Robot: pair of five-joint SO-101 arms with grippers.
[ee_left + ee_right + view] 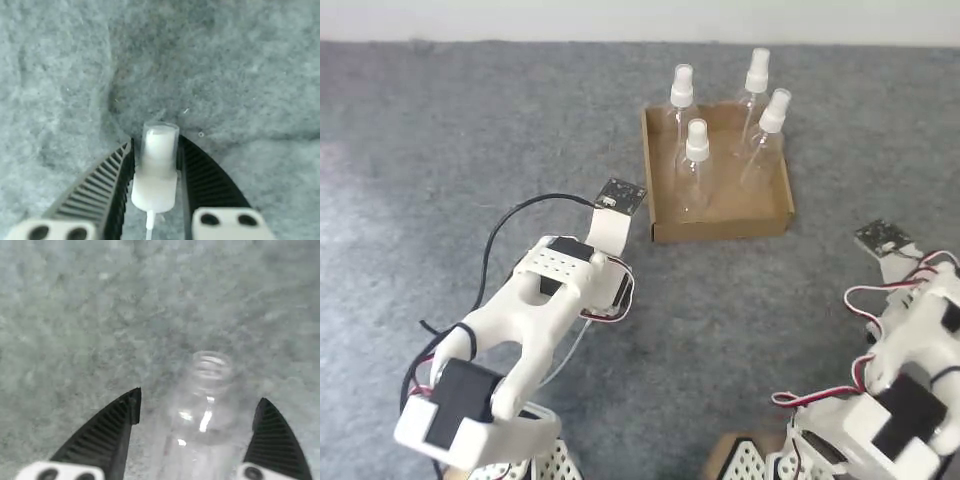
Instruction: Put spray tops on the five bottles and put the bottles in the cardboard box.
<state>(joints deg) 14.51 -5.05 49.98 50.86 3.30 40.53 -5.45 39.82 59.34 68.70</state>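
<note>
In the left wrist view my left gripper is part open around a white spray top with a clear cap, lying on the grey mat. My right gripper is open, its fingers on either side of a clear bottle with a bare neck; a gap shows beside one finger. In the high view the cardboard box sits at the far middle, with several capped bottles standing in it. The left arm is just short of the box's near left corner, and the right arm is at the near right.
Grey felt mat covers the table, with open room at the far left and between the two arms. Loose cables trail from the left arm. The box's low walls stand between the arms and the bottles.
</note>
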